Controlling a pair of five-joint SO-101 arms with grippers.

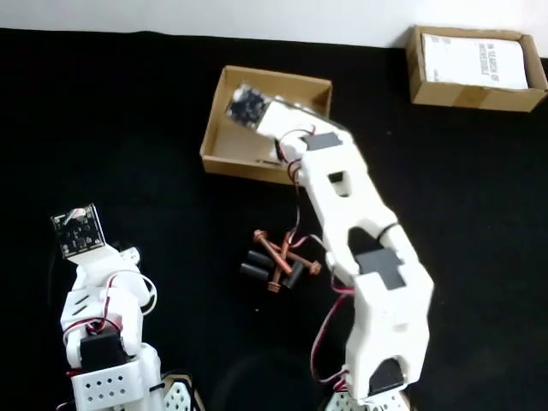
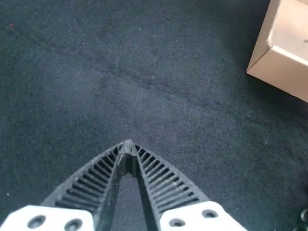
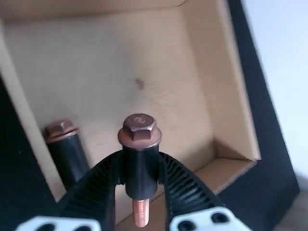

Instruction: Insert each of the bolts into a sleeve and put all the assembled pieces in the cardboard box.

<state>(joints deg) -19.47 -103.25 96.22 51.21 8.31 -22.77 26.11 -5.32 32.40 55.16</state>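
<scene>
The one piece of writing lay in the upper right of the high view. There, a white printed sheet (image 1: 475, 60) sat in a second box (image 1: 467, 96), its print too small to read.

In the high view the right arm (image 1: 351, 223) stretched from the bottom centre up to the cardboard box (image 1: 221, 128) at upper centre, and its wrist covered part of the box's inside. The right wrist view looked into that box. There the right gripper (image 3: 139, 161) was clenched on an assembled piece (image 3: 139, 171). This was a black sleeve held upright between the fingers, with a copper bolt head above it and the thread showing below. It hung over the box floor. A second assembled piece (image 3: 67, 151) lay along a box wall just beside it.

The high view also showed the loose parts in the middle of the frame on the black table (image 1: 128, 128). Copper bolts (image 1: 278, 257) lay crossed over one another, with black sleeves (image 1: 255, 272) touching or just beside them.

The left arm (image 1: 107, 317) was at the lower left of the high view, well apart from the parts. In the left wrist view the left gripper (image 2: 127, 147) was pinched together on nothing, over bare black cloth, with a corner of a cardboard box farther off.
</scene>
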